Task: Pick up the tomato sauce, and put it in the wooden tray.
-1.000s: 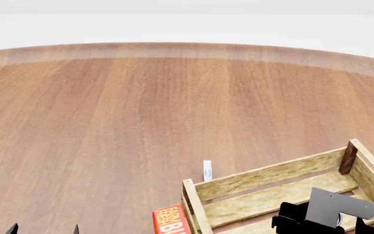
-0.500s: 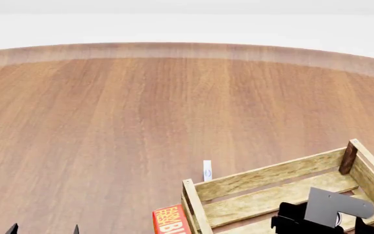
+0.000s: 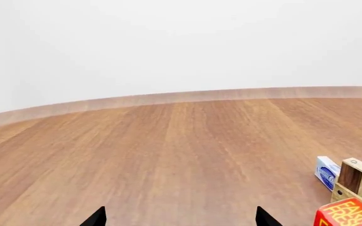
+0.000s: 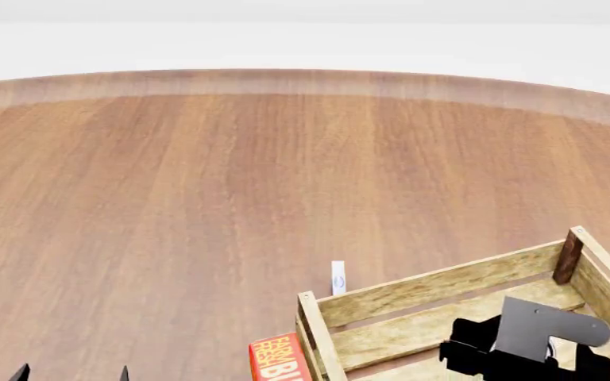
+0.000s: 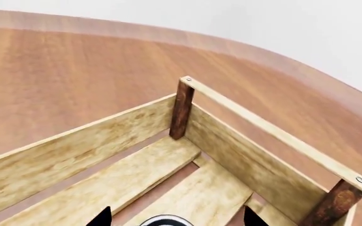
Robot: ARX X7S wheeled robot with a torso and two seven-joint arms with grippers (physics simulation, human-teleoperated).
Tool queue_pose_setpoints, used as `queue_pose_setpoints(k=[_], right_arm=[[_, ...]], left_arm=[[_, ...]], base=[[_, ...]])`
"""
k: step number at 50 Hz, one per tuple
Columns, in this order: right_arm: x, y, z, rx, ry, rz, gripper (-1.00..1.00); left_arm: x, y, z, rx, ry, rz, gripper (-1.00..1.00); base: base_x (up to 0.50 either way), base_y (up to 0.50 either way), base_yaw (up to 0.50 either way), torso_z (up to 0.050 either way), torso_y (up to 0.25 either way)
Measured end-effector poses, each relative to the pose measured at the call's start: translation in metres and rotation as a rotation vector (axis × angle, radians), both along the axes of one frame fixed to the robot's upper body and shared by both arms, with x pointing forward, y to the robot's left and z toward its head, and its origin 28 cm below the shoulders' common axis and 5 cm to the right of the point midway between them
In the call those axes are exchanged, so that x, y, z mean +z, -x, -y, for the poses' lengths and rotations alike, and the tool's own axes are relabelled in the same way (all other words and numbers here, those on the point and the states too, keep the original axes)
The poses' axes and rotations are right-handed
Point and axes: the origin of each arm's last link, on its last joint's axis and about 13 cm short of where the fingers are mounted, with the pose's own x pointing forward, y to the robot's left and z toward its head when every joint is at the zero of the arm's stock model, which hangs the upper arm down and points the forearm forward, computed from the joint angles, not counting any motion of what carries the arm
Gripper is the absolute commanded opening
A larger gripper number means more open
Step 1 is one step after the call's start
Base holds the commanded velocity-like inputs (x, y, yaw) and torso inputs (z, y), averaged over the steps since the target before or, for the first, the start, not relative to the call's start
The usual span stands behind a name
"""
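Two black fingertips of the right gripper (image 5: 176, 217) stand wide apart over the wooden tray (image 5: 244, 141) — pale, grainy slats with dark brown corner posts. Between them, just below, shows the silvery-white flat top of the tomato sauce (image 5: 166, 220); grip unclear. The left gripper (image 3: 179, 217) hangs spread and empty — over smooth wood.
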Motion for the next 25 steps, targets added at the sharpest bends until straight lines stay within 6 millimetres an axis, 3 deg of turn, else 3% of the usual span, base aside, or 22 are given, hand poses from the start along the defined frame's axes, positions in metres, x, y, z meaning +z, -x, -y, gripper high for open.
queue_pose_setpoints(k=[25], right_arm=[[0.010,0.010,-0.009,0.070,0.014,0.073,1.00]], left_arm=[[0.001,0.001,0.001,0.000,-0.001,0.000,1.00]], base=[[0.00,0.00,0.00,0.000,0.000]])
